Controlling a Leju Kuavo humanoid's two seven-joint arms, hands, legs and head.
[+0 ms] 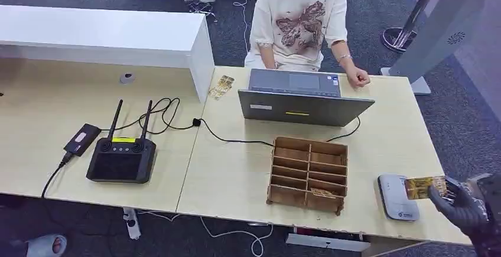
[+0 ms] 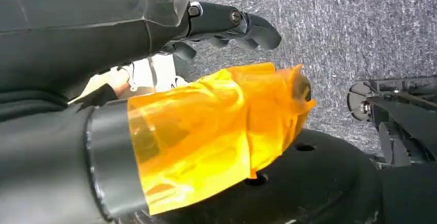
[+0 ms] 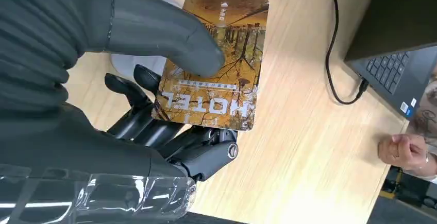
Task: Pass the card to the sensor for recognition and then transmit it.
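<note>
Head view, nearest first: the right hand [image 1: 467,207] comes in at the lower right corner of the tabletop [image 1: 236,177] and holds one card [image 1: 424,187], gold-brown, pinched between thumb and fingers; the card hangs just over the right edge of the single white sensor [image 1: 397,197], a flat rounded pad lying on the wood. From the right wrist view the thumb presses the printed face of the card [image 3: 219,64], which reads HOTEL, while the darker fingers [image 3: 154,126] back it from beneath. Left of the sensor stands one wooden card rack [image 1: 307,174] with two columns of slots, a card lying in one of its near slots. Farther left lie one black controller [image 1: 121,158] with two antennas and one small black box [image 1: 81,139], cabled. Beyond the rack sits one open laptop [image 1: 304,98], and behind it a seated person [image 1: 301,20]. In the left wrist view the left hand [image 2: 227,26] hangs over carpet, dark fingers held open with nothing between them, its thumb wrapped in orange tape.
</note>
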